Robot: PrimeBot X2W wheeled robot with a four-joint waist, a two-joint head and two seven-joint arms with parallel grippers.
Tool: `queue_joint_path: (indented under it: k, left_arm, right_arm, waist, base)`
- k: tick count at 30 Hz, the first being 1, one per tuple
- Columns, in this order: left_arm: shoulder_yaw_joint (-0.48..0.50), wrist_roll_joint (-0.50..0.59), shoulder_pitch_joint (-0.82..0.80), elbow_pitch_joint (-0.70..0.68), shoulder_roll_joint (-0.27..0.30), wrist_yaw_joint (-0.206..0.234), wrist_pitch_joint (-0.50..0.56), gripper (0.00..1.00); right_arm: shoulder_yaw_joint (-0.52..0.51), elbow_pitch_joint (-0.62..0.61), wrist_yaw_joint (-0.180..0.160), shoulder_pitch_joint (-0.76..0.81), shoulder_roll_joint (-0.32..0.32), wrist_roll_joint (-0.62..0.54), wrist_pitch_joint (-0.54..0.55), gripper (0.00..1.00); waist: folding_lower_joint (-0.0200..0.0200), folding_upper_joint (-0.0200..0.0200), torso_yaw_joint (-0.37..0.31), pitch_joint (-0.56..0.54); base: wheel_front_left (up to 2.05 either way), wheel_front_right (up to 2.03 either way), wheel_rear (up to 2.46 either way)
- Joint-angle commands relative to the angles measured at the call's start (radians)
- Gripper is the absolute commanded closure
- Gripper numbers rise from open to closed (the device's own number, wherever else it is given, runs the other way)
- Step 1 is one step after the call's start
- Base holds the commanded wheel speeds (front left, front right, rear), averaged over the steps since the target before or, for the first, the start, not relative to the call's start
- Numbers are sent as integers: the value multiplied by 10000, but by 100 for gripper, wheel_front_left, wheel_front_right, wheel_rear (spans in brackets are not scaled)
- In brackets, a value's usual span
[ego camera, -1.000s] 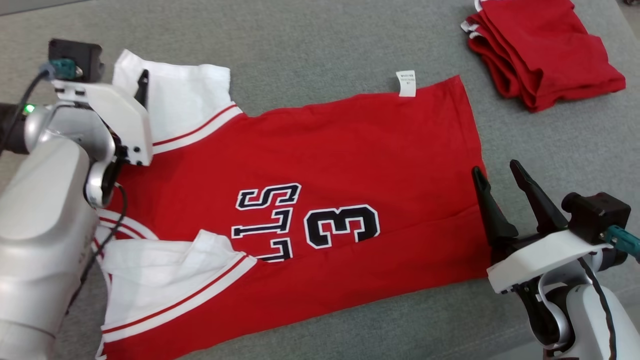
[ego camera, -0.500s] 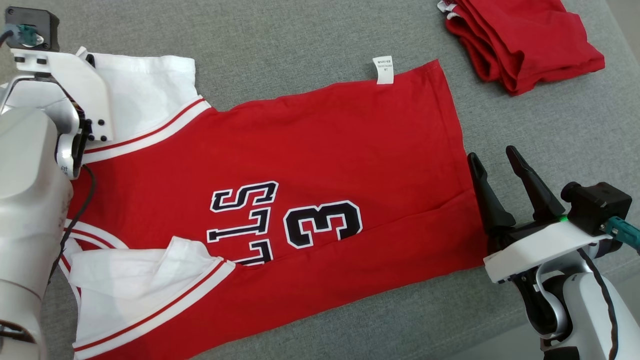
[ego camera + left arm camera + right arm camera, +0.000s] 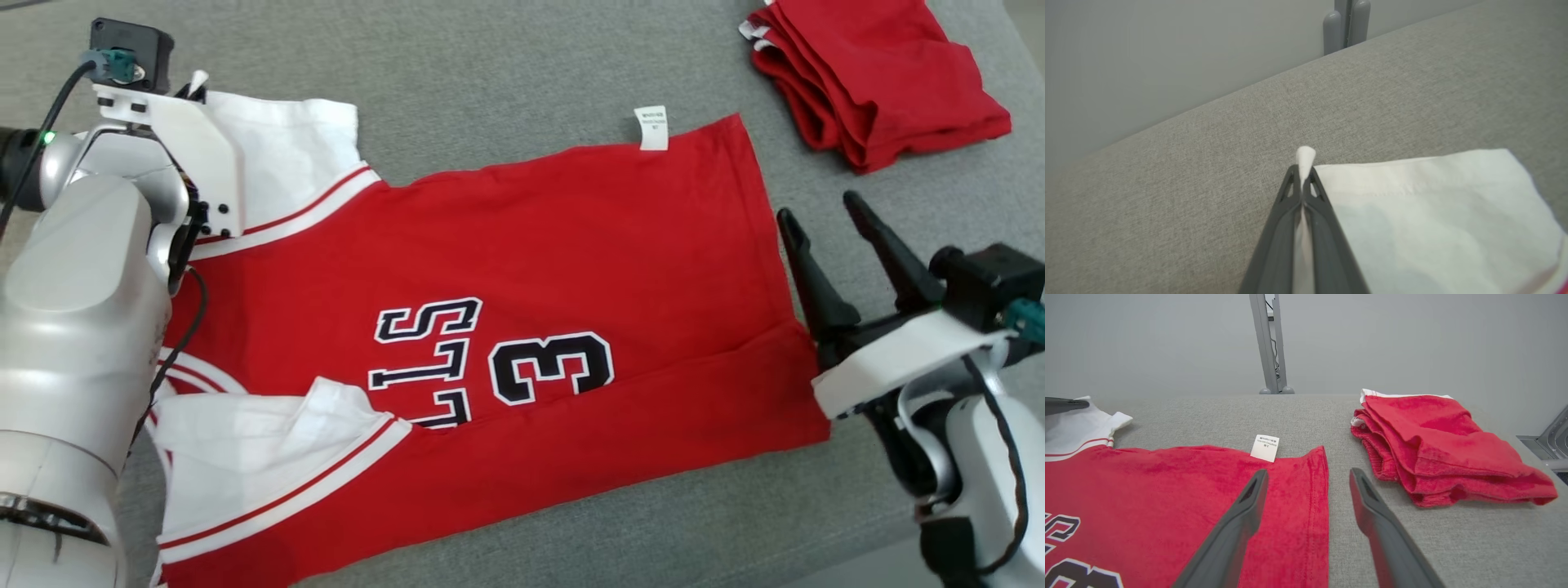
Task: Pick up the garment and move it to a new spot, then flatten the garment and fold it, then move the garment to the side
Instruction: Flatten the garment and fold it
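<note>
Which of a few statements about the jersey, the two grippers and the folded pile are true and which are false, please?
1. The left gripper is shut on a corner of the white sleeve. True.
2. The right gripper is clamped on the hem of the jersey. False: its jaws stand open by the hem, holding nothing.
3. The jersey lies spread out with its number 3 facing up. True.
4. The folded red garment lies on top of the jersey. False: it lies apart from it on the grey surface.
5. A white label sticks out from the jersey's far edge. True.
</note>
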Motion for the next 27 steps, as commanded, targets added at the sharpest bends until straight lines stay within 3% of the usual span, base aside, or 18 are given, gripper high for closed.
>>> queue_joint_path:
  k: [1, 8, 16, 27]
  left_arm:
    - [-3, -67, -140, 1, -27, -133, -191, 100]
    - [-51, -315, -95, -198, -475, -803, -970, 100]
    - [-176, -421, 64, -475, -753, -1054, -1379, 100]
    - [-265, -564, 55, -545, -857, -1016, -1509, 100]
  right_arm:
    - [45, 94, 1, -299, -271, -135, 166, 0]
    - [569, 1223, 1, -1783, -1256, 6, 1245, 0]
    - [1176, 3521, 1, -3349, -2028, 318, 2133, 0]
    - [2533, 6184, 1, -4876, -2099, 878, 2264, 0]
  waist:
    - [0, 0, 276, -225]
    - [0, 0, 1075, -553]
    - [0, 0, 1820, -417]
    - [0, 0, 2161, -80]
  base:
    - [0, 0, 0]
    - [0, 0, 0]
    - [0, 0, 0]
    - [0, 0, 0]
